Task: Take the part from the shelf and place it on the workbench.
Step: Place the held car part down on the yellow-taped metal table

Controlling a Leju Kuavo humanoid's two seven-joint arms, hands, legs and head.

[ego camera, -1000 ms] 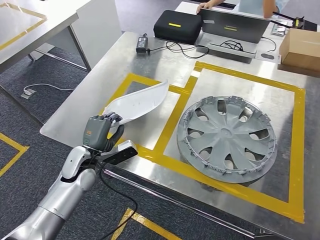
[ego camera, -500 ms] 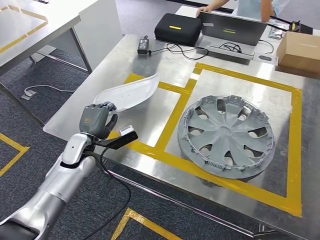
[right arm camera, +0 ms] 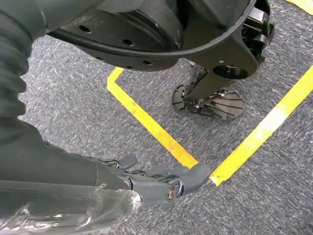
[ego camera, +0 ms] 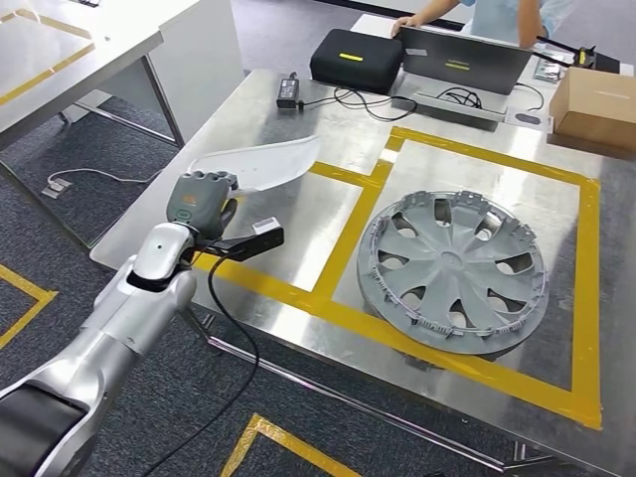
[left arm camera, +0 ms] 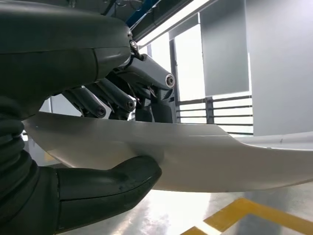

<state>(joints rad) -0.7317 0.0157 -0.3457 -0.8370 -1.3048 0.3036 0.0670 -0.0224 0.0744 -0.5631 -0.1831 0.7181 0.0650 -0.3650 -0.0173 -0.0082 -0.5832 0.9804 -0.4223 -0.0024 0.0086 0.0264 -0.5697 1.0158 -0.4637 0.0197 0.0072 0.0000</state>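
Note:
The part (ego camera: 262, 164) is a long, curved white panel. My left hand (ego camera: 201, 202) grips its near end and holds it level above the left yellow-taped square (ego camera: 330, 224) of the metal workbench (ego camera: 247, 109). In the left wrist view the thumb (left arm camera: 107, 191) presses under the panel (left arm camera: 207, 156) and the dark fingers (left arm camera: 125, 95) lie on top. My right hand (right arm camera: 158, 181) hangs over the grey carpet with its fingers stretched out and nothing in them.
A grey hubcap (ego camera: 450, 268) fills the right taped square. Along the far edge are a black case (ego camera: 353, 58), a power adapter (ego camera: 288, 89) with cables, a laptop (ego camera: 461, 60), a cardboard box (ego camera: 596, 99) and a person (ego camera: 510, 12). Another table (ego camera: 68, 50) stands left.
My left hand has risen and carried the white panel further from me and a little left, over the left taped square. The hubcap has stayed put.

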